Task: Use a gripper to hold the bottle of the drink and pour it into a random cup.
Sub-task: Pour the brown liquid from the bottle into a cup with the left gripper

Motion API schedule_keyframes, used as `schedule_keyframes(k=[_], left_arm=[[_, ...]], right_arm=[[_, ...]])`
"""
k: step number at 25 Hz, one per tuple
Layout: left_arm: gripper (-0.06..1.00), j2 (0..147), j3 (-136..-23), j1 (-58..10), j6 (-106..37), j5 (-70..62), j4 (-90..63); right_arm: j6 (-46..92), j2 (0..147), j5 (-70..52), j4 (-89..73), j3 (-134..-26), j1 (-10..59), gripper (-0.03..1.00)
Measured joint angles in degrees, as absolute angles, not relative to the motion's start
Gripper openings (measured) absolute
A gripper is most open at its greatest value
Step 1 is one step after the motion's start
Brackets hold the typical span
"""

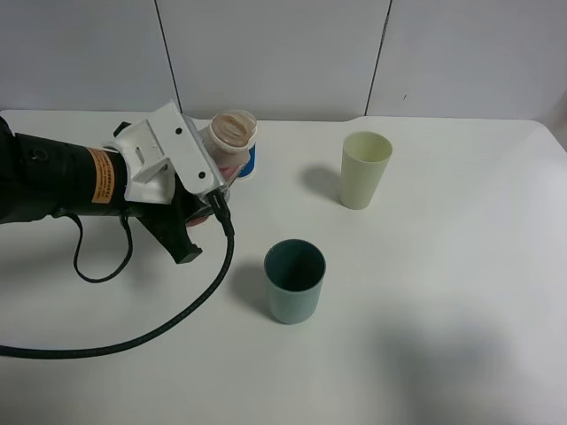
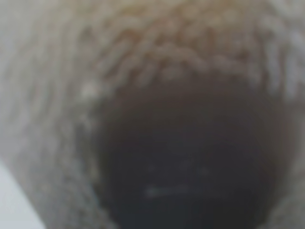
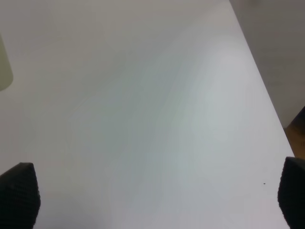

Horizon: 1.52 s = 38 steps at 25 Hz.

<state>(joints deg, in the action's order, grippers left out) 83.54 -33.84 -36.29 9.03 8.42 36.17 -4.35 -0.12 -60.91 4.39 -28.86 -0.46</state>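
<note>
Cable: nearest me, a black cable curves over the white table and runs up to the left arm.
Right gripper: I see the right gripper only through its own wrist camera. Its dark textured fingertips are spread wide, with nothing but bare table between them.
Cup: the short dark teal-green plastic tumbler stands upright mid-table, dark inside.
Left gripper: the left gripper, with black fingers on a white mount, is clamped tight on the bottle's body.
Bottle: the small clear plastic bottle with the pink label is tilted, its capless mouth towards my camera. It is left of and behind the tumbler, well apart.
Drink: I see a brownish tint inside the mouth; I cannot tell the level.
Left wrist camera: only a dark brown blur.
Sleeved cup: a white cup with blue sleeve is just behind the bottle, mostly hidden.
Pale cup: a taller pale yellow-green cup stands upright, farther back than the tumbler.
</note>
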Motion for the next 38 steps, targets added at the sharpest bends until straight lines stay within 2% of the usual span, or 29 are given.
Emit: schedule_keyframes(k=[7, 23, 30, 38], left_arm=[[0.34, 83.4, -33.8, -40.9, 6.2, 5.9, 36.1], [0.34, 84.4, -34.0, -41.2, 1.7, 5.3, 36.0], [0.34, 87.2, -38.0, -41.2, 0.0, 4.9, 36.1], [0.34, 89.0, -38.6, -44.3, -4.0, 3.0, 35.9]], right_arm=[[-4.4, -0.1, -60.9, 4.4, -28.9, -0.5, 1.00], [-4.4, -0.1, -60.9, 4.4, -28.9, -0.5, 1.00], [-4.4, -0.1, -60.9, 4.4, -28.9, -0.5, 1.00], [-4.4, -0.1, -60.9, 4.4, -28.9, -0.5, 1.00]])
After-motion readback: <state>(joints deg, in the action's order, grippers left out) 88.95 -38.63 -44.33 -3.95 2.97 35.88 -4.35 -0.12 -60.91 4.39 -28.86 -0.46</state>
